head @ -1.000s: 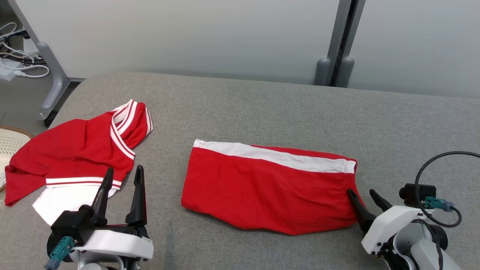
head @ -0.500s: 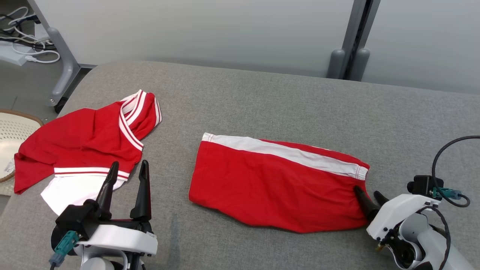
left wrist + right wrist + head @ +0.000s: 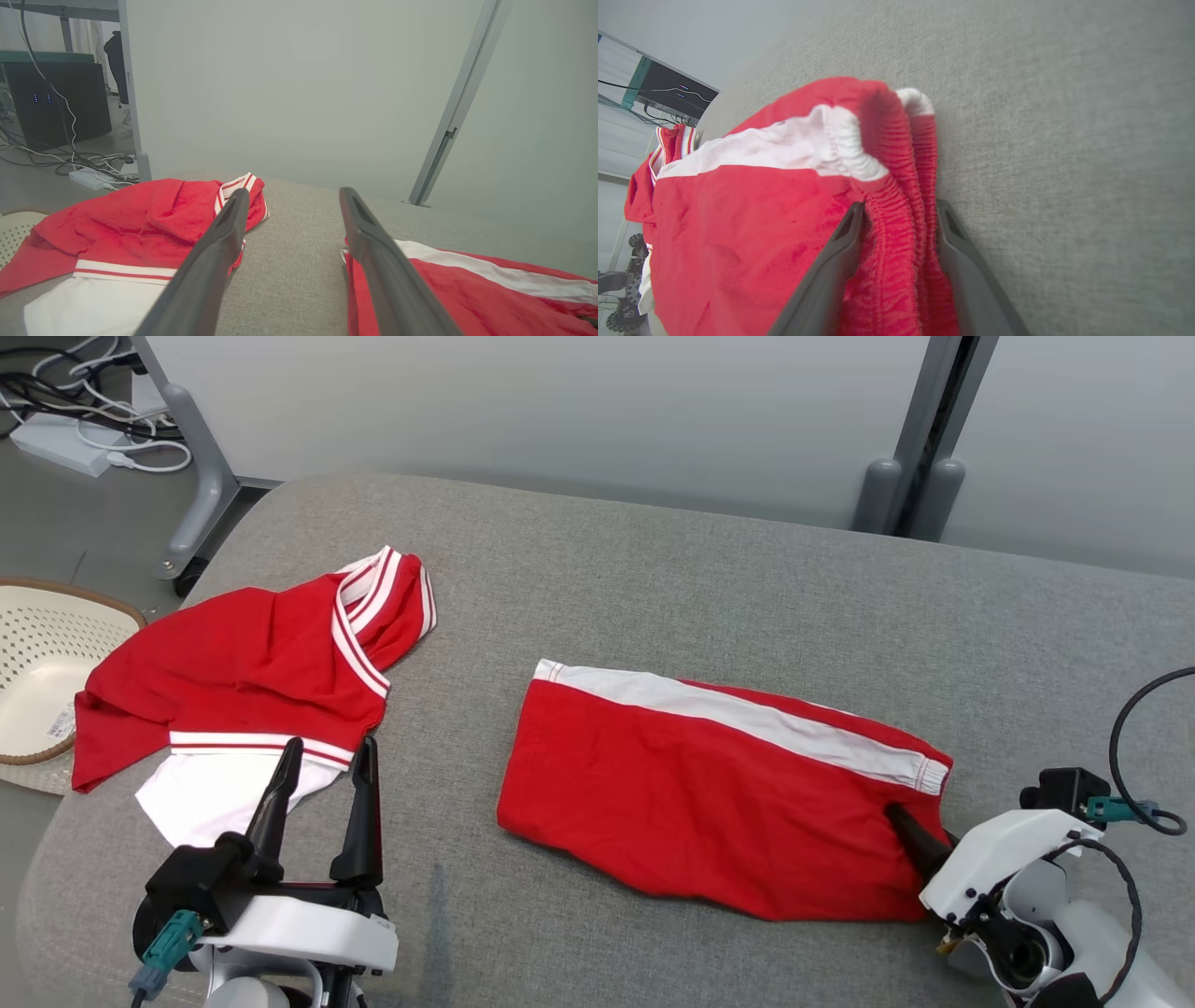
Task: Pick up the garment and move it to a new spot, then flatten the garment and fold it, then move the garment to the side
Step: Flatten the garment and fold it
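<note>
The garment, red shorts with a white side stripe, lies folded flat in the middle of the grey padded table. My right gripper is at its right end, low on the table. In the right wrist view the gripper straddles the gathered elastic waistband of the garment, one finger on each side with the band filling the gap; the jaws still stand fairly wide. My left gripper hovers open and empty at the lower left, and its fingers point between the two cloths.
A second red top with white trim lies crumpled at the table's left edge, just beyond my left gripper. A cream perforated basket sits on the floor to the left. Grey partition posts and cables lie beyond the table.
The head camera has swung, shifting the whole picture right and up. My right gripper has pushed further onto the waistband and its fingers have drawn closer together. The left gripper is unchanged.
</note>
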You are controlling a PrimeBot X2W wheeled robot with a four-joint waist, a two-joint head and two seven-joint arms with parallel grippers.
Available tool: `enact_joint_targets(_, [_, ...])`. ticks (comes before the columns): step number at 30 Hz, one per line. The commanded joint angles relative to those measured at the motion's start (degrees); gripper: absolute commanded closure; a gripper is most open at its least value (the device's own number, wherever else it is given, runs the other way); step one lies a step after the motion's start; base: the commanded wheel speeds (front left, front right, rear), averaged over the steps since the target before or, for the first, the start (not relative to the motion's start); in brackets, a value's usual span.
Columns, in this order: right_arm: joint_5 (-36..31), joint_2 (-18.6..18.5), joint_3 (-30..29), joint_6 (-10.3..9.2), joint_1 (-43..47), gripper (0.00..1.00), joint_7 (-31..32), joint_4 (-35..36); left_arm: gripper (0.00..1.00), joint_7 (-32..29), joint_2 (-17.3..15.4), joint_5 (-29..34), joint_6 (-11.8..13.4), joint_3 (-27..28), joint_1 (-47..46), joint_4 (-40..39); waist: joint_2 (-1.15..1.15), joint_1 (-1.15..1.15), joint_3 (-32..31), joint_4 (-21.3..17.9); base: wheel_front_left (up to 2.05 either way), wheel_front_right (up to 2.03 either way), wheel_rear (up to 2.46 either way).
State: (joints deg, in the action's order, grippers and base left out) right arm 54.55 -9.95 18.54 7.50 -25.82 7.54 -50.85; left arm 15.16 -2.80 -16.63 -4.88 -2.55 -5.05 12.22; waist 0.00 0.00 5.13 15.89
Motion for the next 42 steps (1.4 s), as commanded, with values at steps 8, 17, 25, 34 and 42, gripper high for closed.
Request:
enact_joint_targets(8, [2.3,-0.7,1.9,0.0,-0.2,1.0,-1.1,0.4,0.0,0.1,-0.2,-0.2,0.6,0.1,-0.3,-0.4,0.0,0.0,0.1,-0.3,0.0,0.0,0.0])
enact_joint_targets(17, [4.7,-4.6,2.6,0.0,0.7,1.0,-1.0,3.1,0.0,0.1,-0.2,-0.3,0.8,-0.4,0.0,-0.8,0.0,0.0,-0.3,-2.7,0.0,0.0,0.0])
enact_joint_targets(25, [6.2,-10.7,2.4,0.01,3.1,1.0,1.5,8.6,0.0,0.1,-0.2,-0.5,0.4,-1.2,0.5,-0.4,0.0,0.0,-0.7,-6.4,0.0,0.0,0.0])
enact_joint_targets(34, [6.1,-15.6,0.0,0.01,4.5,1.0,5.6,17.1,0.0,0.1,-0.2,-0.3,0.6,-2.2,-0.6,0.1,0.0,0.0,-0.6,-8.6,0.0,0.0,0.0])
enact_joint_targets(42, [12.0,-10.7,-5.6,0.02,5.9,1.0,11.7,24.6,0.0,0.1,-0.2,-1.2,0.6,-3.3,-1.1,0.4,0.0,0.0,-0.4,-6.9,0.0,0.0,0.0])
